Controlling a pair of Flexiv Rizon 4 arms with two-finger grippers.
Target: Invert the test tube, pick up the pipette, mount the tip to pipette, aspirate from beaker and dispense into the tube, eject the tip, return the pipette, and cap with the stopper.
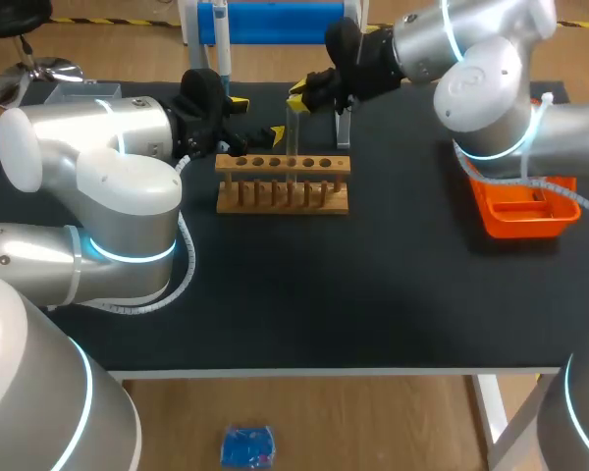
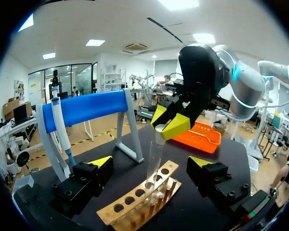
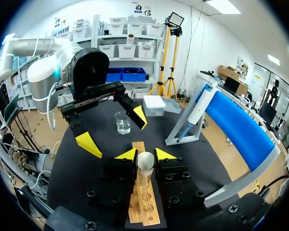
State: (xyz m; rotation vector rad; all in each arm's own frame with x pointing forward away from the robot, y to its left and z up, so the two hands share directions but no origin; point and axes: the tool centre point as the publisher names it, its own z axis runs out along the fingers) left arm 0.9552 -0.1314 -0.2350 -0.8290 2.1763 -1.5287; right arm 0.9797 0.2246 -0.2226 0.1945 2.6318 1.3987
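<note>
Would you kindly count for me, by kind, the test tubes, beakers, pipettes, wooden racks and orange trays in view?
test tube: 1
beaker: 1
pipette: 1
wooden rack: 1
orange tray: 1
total: 5

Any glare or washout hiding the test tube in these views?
Head view: test tube faint, clear glass over the dark table, outline readable. Left wrist view: no glare on it, edges show. Right wrist view: its rim reads plainly in the right claw.
</note>
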